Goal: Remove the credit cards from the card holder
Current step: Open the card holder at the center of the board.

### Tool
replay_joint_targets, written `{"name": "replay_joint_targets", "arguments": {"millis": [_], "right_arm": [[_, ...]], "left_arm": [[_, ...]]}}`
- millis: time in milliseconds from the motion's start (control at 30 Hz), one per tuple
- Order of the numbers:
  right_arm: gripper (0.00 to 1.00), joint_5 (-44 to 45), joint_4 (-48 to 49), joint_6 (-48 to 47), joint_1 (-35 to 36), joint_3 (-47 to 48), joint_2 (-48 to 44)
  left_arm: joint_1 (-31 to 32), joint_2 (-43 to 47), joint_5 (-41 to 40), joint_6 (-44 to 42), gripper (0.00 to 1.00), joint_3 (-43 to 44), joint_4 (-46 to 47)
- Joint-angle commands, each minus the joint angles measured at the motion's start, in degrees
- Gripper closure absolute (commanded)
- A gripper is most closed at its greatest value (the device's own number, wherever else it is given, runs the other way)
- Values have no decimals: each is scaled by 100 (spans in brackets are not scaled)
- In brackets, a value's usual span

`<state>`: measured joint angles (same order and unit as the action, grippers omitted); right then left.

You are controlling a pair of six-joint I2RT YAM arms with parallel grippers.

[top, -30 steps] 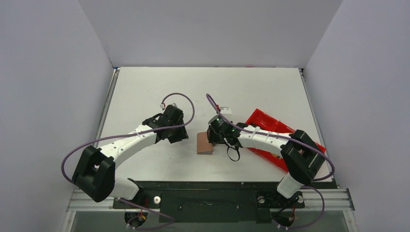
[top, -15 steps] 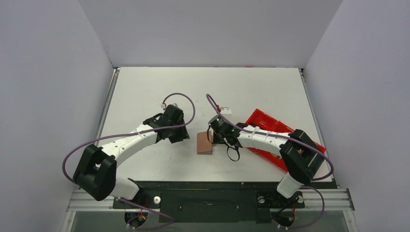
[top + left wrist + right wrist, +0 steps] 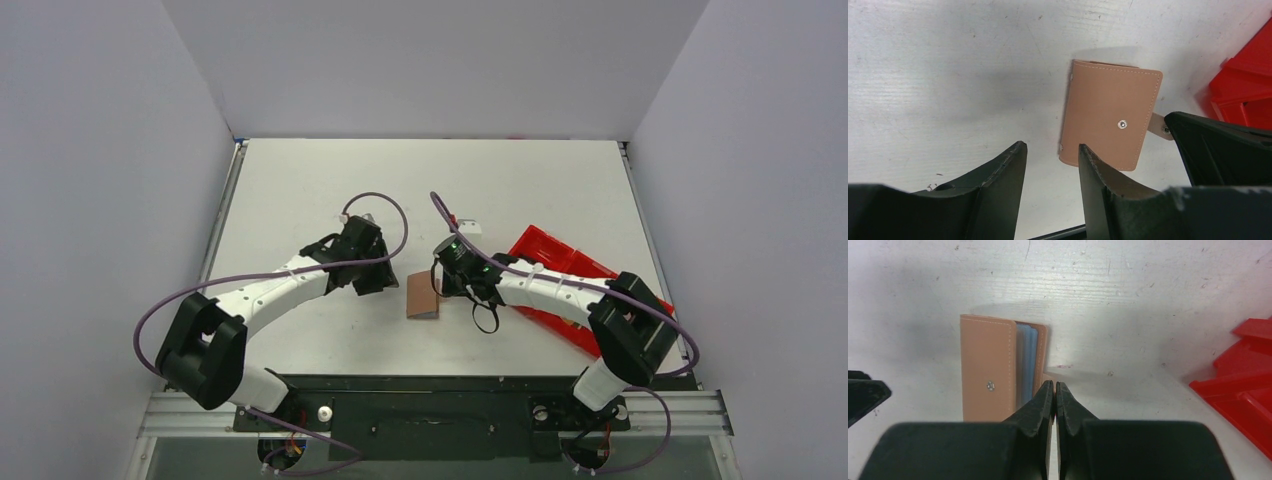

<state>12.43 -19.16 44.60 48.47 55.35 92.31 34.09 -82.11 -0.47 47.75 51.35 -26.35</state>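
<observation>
The right hand [image 3: 1052,386] has its 2 fingers pressed together, tips right at the small strap tab [image 3: 1158,122] on the card holder's open edge. Whether the tab is pinched between them or merely touched, I cannot tell. The left hand [image 3: 1048,160] is partly open and holds nothing, hanging just beside the card holder [image 3: 1110,115] on the side away from the tab.

The holder lies flat on the desk [image 3: 300,180] between the 2 hands, folded over with its snap stud [image 3: 1122,123] facing up. The right wrist view shows it gaping slightly, light blue inner panels [image 3: 1025,357] peeking out at the edge.

No card is out, so by my reading the whole job remains: unfold the cover, then draw the cards.

A red tray [image 3: 555,255] sits near, partly under the right arm, and doesn't look to block the holder.
</observation>
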Motion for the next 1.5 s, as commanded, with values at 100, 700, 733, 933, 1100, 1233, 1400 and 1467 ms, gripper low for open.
{"name": "replay_joint_targets", "arguments": {"millis": [100,700,733,933,1100,1233,1400,1467], "right_arm": [[100,-63,-203,-54,58,442,-691],[100,-21,-541,-134,106,764,-843],[100,-12,-552,-146,108,777,-853],[100,-6,-596,-154,118,819,-872],[100,-4,-606,-168,114,840,-874],[100,-7,-619,-171,117,853,-870],[100,56,-651,-170,128,820,-891],[100,91,-687,-183,120,789,-895]], "left_arm": [[62,-85,374,-211,52,31,441],[191,87,331,-249,48,96,447],[193,172,308,-255,48,91,438],[203,365,200,-281,48,114,290],[210,284,199,-324,48,80,320],[212,-52,208,-283,52,-6,518],[240,-402,104,-257,70,-54,712],[250,-553,30,-253,80,-99,732]]}}
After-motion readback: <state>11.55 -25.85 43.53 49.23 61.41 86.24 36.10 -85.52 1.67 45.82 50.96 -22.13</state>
